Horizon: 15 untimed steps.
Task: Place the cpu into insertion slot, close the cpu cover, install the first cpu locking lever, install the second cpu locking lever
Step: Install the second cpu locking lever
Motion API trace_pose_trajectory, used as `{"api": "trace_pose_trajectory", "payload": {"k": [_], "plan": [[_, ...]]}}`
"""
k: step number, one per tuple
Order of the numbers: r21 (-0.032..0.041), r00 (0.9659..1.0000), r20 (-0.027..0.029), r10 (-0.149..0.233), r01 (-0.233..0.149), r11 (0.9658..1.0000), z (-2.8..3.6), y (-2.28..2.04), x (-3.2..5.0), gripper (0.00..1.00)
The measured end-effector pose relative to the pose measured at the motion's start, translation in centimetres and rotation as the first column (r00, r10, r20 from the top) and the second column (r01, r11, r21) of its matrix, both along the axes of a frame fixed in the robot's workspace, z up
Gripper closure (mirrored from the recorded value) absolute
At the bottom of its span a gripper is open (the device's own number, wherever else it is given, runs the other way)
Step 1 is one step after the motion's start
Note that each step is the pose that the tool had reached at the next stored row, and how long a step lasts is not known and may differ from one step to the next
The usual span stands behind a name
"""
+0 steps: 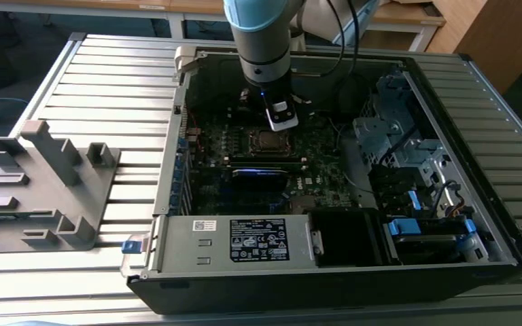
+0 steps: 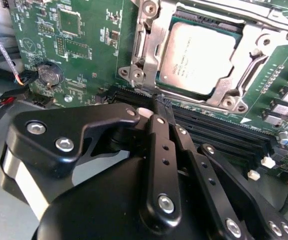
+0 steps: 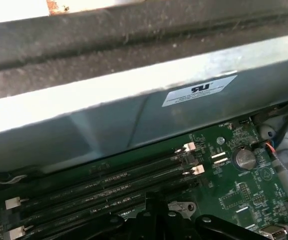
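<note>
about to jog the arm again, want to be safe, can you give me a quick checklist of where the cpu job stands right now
1. cpu seated in the socket: ok, it lies flat inside the frame in the second wrist view.
2. cover down over the cpu: ok, its silvery frame lies around the chip's edges.
3. Locking levers latched: cannot tell.
4. tool empty: ok, nothing shows at its tip, which sits at the memory slots beside the socket.
5. Tool touching the board: cannot tell.
6. Arm inside the open case: ok, it hangs over the socket area in the exterior view.
</note>
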<state>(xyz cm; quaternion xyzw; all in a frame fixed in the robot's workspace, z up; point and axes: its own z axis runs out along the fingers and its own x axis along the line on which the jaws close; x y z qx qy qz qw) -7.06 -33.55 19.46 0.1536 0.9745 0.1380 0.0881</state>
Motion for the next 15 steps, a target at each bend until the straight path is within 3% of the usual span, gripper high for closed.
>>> {"api": "trace_pose_trajectory", "payload": {"k": [4, 10, 15], "plan": [[-0.0010, 1.0000, -0.0014, 0.000, 0.000, 1.0000, 0.08, 0.00, 0.00, 0.90], [-0.0006, 1.0000, -0.0012, 0.000, 0.000, 1.0000, 1.10, 0.00, 0.01, 0.90], [-0.0009, 1.0000, -0.0013, 0.000, 0.000, 1.0000, 1.12, 0.00, 0.01, 0.90]]}}
